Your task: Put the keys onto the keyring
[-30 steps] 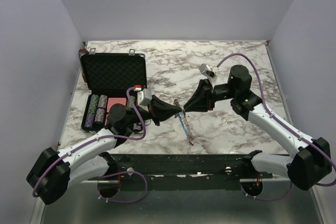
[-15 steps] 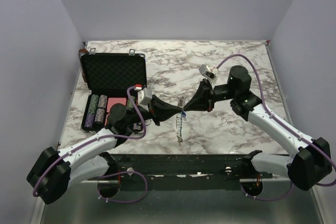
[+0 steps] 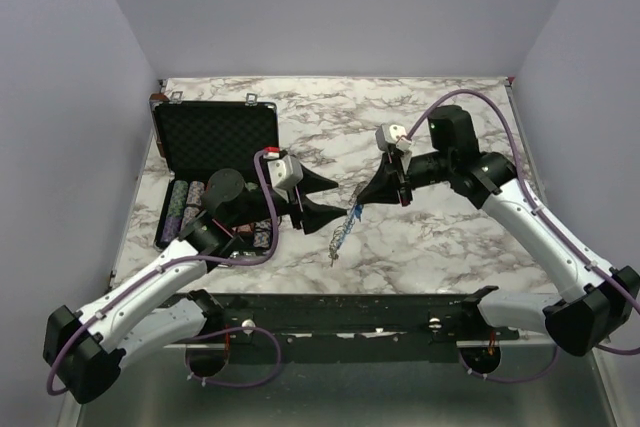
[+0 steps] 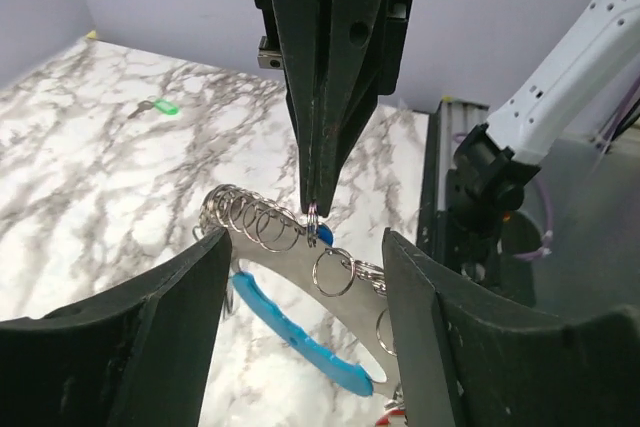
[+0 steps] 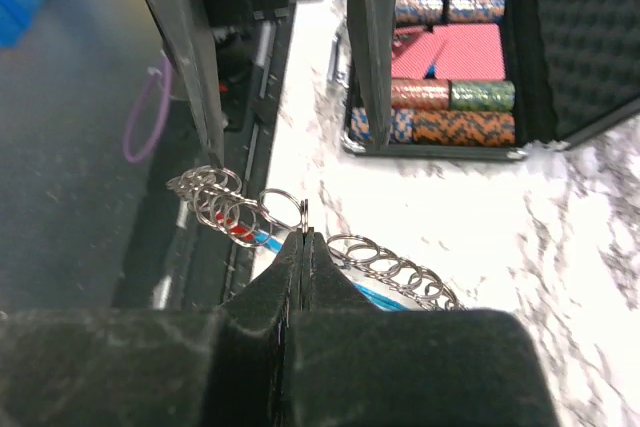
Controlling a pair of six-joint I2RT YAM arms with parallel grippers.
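Black foam-lined case [image 3: 215, 135] stands open at 10 o'clock on the marble counter [image 3: 440, 247], with striped poker chips [image 3: 186, 205] racked in its near half. Just right of it, the left claw [image 3: 340, 205] is spread wide and grips nothing. Its fingers [image 4: 130, 347] stop just short of the keyring [image 3: 343, 230].

Keyring is near counter centre: small steel rings, a flat metal plate and a light-blue section, hanging from the right claw [image 3: 360, 200] toward 7 o'clock. Whether its lower end touches the counter cannot be told.

The right claw is clamped tight, its tips pinching one small ring.

Green key [image 4: 162, 106] lies alone on the counter at 11 o'clock in the left wrist view, well apart from both claws.
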